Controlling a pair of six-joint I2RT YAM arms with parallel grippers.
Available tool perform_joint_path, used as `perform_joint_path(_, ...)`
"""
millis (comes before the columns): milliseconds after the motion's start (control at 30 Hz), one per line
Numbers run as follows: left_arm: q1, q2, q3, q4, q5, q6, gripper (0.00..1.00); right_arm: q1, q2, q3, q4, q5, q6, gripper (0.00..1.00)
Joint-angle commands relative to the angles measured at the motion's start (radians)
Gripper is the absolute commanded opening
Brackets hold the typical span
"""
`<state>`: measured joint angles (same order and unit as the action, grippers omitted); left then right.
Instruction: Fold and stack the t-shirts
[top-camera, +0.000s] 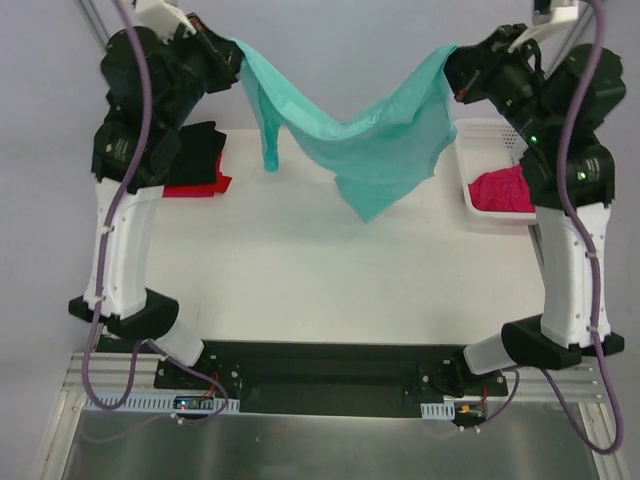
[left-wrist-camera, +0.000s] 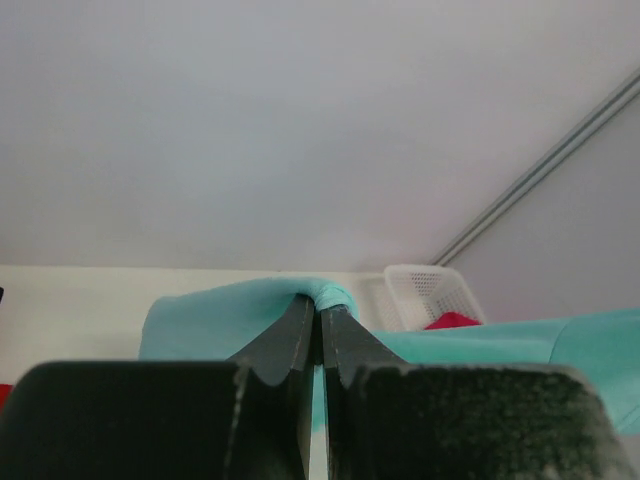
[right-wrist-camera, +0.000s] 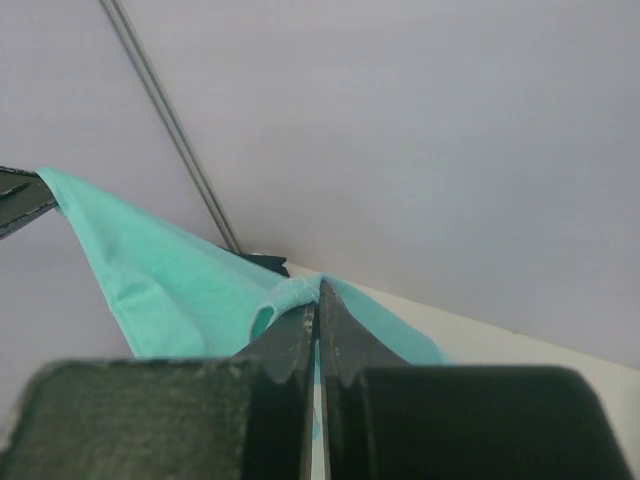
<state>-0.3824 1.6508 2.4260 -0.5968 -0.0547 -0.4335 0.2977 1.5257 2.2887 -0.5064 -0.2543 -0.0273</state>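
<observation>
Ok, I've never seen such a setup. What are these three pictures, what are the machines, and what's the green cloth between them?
These are two robot arms bolted at the near edge of a white table. One picture looks down from above and behind them; the other two come from a camera on each wrist, showing that arm's own fingers close up. The left gripper and the right gripper are each shut on a teal t-shirt, holding it in the air between them. On the table, a black shirt lies on a red shirt at left, and a white basket at right holds a magenta shirt.
</observation>
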Motion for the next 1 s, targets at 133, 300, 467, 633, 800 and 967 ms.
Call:
perform_joint_path(133, 0.004, -0.414, -0.220, 0.121, 0.013, 0.016, 0.00, -0.002, -0.300, -0.093, 0.189, -0.065, 0.110, 0.01)
perform_joint_path(300, 0.004, -0.568, -0.340, 0.129, 0.019, -0.007, 0.00, 0.000, -0.421, -0.186, 0.175, -0.066, 0.141, 0.01)
perform_joint_path(467, 0.004, -0.588, -0.349, 0.127, 0.024, -0.010, 0.00, 0.000, -0.418, -0.137, 0.109, -0.068, 0.130, 0.01)
perform_joint_path(633, 0.004, -0.527, -0.334, 0.129, 0.026, -0.011, 0.00, 0.000, -0.365, -0.103, 0.083, -0.056, 0.109, 0.01)
perform_joint_path(800, 0.004, -0.422, -0.318, 0.146, 0.001, 0.009, 0.00, -0.002, -0.263, -0.074, 0.094, -0.054, 0.083, 0.01)
perform_joint_path(967, 0.007, -0.271, -0.298, 0.189, -0.043, 0.039, 0.00, -0.015, -0.101, -0.002, 0.101, -0.046, 0.035, 0.01)
